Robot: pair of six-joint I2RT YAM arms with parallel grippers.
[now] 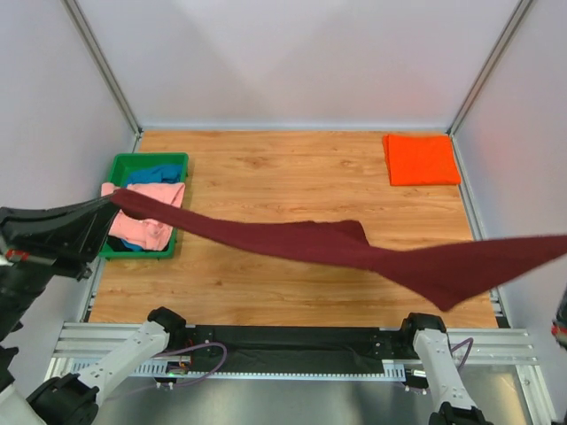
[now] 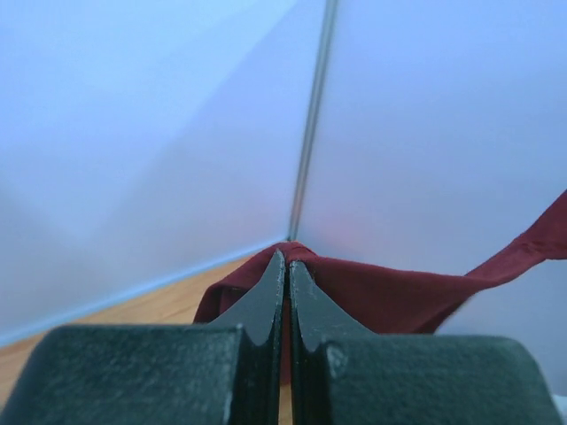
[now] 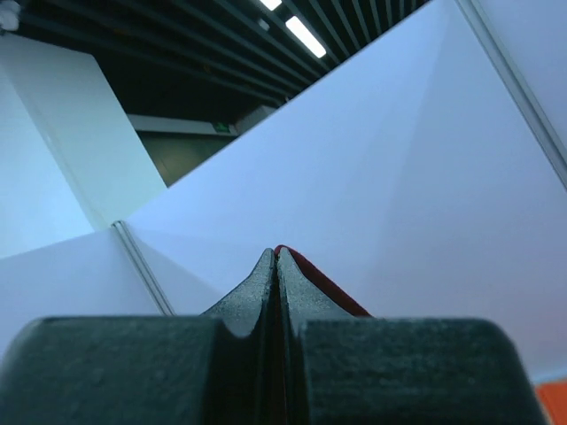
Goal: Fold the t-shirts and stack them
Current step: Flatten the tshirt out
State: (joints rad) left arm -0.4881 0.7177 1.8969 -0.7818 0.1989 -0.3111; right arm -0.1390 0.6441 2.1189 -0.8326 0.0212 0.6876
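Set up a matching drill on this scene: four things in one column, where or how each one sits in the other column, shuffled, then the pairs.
Things
1. maroon t-shirt
2. orange t-shirt
3. pink t-shirt
4. green tray

Place or state
A. folded flat at the far right corner of the table
B. standing at the table's left edge
C. stretched in the air, clamped by the left end effector and the right end effector
D. bunched up in the tray

Pairs: 1-C, 2-A, 3-D, 4-B

White walls [image 1: 292, 53] w/ wood table [image 1: 266, 168], ceiling lights [image 3: 306, 35].
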